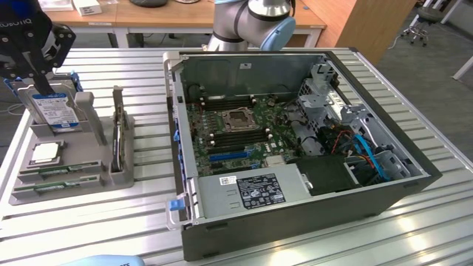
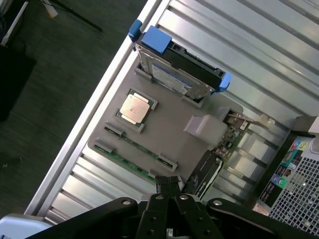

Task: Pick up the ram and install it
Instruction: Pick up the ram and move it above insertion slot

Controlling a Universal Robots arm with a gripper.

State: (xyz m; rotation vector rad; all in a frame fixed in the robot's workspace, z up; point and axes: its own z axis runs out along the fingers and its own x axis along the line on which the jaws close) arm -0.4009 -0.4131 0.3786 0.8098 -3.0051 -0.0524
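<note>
- Hovering over grey moulded tray (image 2: 164,124), black gripper (image 2: 168,181) pinched shut, empty.
- Two thin green ram sticks (image 1: 59,169) sit in narrow slots.
- Square silver processor (image 2: 135,108) nearby.

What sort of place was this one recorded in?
Probably a robotics lab or workshop bench set up for PC assembly: an open desktop computer case sits on a slatted aluminium table beside a grey fixture tray holding a hard drive, with wooden desks behind.

green ram (image 1: 59,169), grey tray (image 1: 83,148), blue-labelled hard drive (image 1: 56,111)
</note>
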